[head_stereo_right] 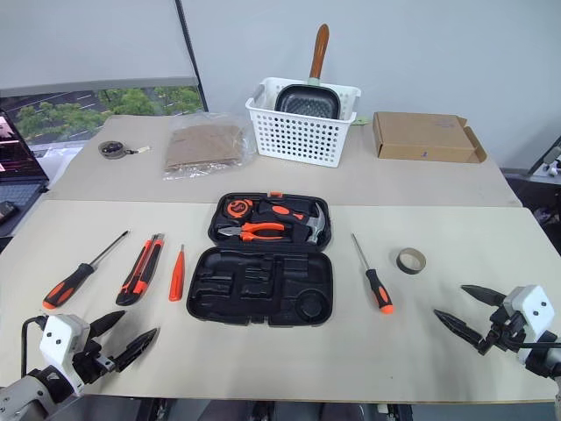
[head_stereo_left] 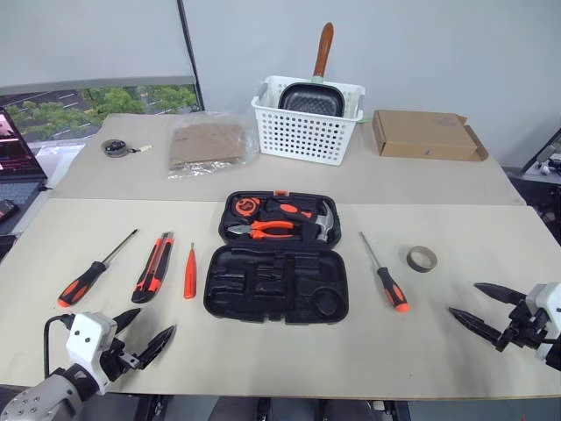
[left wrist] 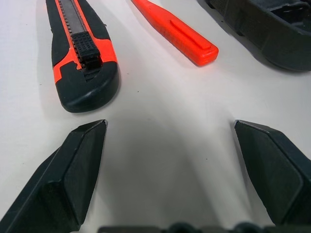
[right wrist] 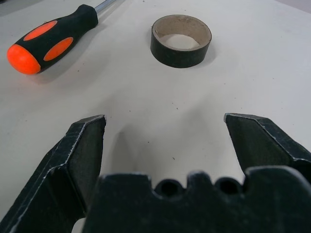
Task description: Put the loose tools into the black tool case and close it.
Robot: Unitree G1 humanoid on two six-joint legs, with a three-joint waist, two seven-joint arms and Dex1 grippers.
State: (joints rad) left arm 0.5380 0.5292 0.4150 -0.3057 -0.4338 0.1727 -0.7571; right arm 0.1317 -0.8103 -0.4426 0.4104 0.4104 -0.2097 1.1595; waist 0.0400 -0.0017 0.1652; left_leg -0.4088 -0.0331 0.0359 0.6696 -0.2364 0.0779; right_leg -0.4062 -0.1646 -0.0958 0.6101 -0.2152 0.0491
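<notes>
With both my left gripper (head_stereo_left: 140,338) and right gripper (head_stereo_left: 485,309) spread wide and empty at the frame's lower corners, the black tool case (head_stereo_left: 276,281) lies open at centre, and a shallow pinch may skid the flat utility knife (head_stereo_left: 153,267) off-slot.

A black tool case (head_stereo_left: 277,282) lies open at centre frame on a beige table (head_stereo_left: 438,351). Orange-and-black screwdrivers (head_stereo_left: 85,282) and a utility knife (head_stereo_left: 152,267) lie at left. A white slotted basket (head_stereo_left: 307,123) sits at upper centre, a brown cardboard box (head_stereo_left: 425,134) at upper right.
</notes>
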